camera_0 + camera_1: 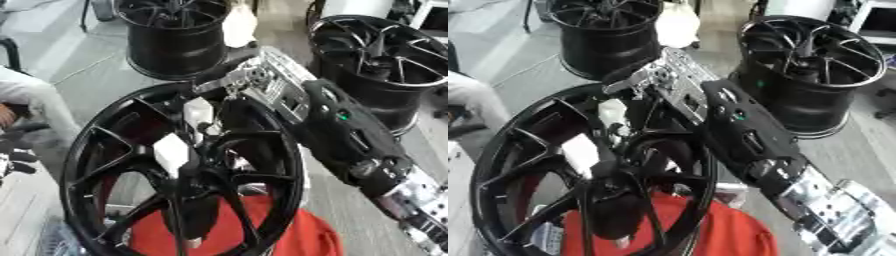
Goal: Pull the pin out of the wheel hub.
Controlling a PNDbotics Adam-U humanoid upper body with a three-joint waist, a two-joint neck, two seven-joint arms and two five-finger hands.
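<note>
A large black wheel hub [105, 150] stands tilted in the foreground, its spokes meeting at the centre. A white block-shaped piece [172, 152] sits at that centre, and a second white piece [199, 112] shows just above it. I cannot tell which of them is the pin. My right arm [350, 135] comes in from the lower right, and its silver wrist [262, 82] passes over the hub's upper rim. My right hand [229, 112] reaches down among the spokes beside the upper white piece. Spokes and blur hide how it grips. My left hand shows at the far left edge.
Two more black wheel hubs stand on the grey floor behind, one at the top centre [175, 35] and one at the upper right [385, 65]. A red cloth [297, 235] lies under the near hub. A person in light clothing [26, 95] sits at the left edge.
</note>
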